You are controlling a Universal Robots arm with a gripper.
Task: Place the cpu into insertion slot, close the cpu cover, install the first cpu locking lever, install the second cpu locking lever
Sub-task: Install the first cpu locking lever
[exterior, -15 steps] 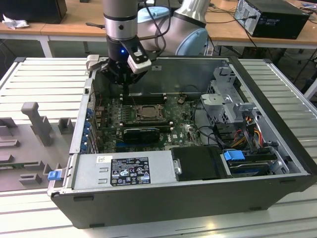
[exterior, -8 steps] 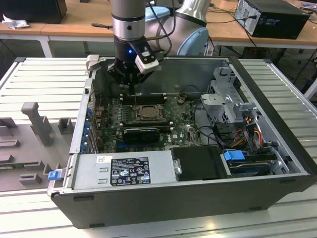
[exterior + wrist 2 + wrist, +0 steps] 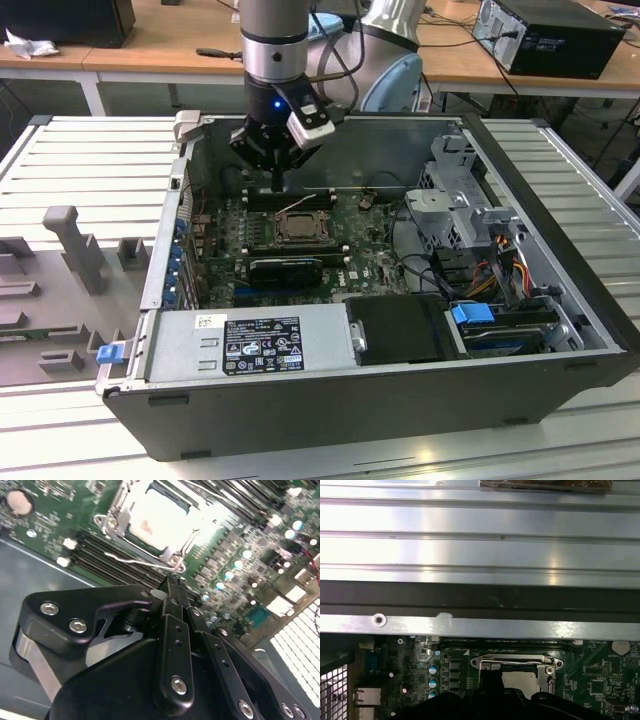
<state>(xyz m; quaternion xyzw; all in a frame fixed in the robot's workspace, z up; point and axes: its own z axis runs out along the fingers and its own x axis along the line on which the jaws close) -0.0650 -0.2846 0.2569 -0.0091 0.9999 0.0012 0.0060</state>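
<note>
Cpu [image 3: 160,520] seated under cpu cover [image 3: 119,507] in second wrist view; exterior view: gripper [image 3: 277,182] jaws pressed together, empty.

I had the exterior view looking steeply down, from well back, into the open computer case [image 3: 330,400]. Both wrist views sat close over the circuit board [image 3: 235,555], sharing the cpu cover [image 3: 119,502] [image 3: 515,658]; the second looked past the gripper [image 3: 172,582].

Even room light fills the exterior view, the case [image 3: 380,150] interior shaded. Glare bleaches the cpu [image 3: 160,522] in the second wrist view; the rails [image 3: 480,545] shine in the first wrist view.
</note>
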